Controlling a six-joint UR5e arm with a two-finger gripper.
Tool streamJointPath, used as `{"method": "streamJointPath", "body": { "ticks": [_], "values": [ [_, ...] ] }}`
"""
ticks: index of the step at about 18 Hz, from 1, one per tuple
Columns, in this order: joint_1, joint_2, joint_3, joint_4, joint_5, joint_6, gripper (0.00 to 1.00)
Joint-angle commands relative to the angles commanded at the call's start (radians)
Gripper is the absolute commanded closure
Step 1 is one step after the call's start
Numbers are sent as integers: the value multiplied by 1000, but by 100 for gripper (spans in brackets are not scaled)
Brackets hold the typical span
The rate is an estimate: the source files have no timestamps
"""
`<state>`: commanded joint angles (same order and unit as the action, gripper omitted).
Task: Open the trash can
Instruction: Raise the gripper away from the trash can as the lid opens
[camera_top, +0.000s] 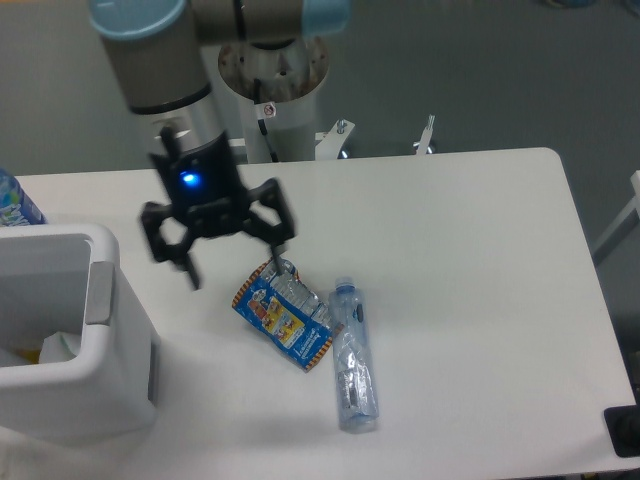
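Camera view: hand (237, 258) spread wide, holding nothing, above table (450, 260) beside open trash can (75, 350).

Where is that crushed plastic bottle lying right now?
The plastic bottle lies on the white table, right of centre near the front edge, right beside the blue snack wrapper.

Claw (236, 263) spread wide and empty above the table (450, 250), beside the open trash can (70, 340).

Smooth white plastic trash can (75, 385)
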<state>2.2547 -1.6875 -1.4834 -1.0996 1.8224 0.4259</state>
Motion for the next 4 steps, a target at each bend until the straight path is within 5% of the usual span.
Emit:
{"method": "streamJointPath", "body": {
  "ticks": [4],
  "values": [
    [87,26,-2,-34,-3,180,0]
  ]
}}
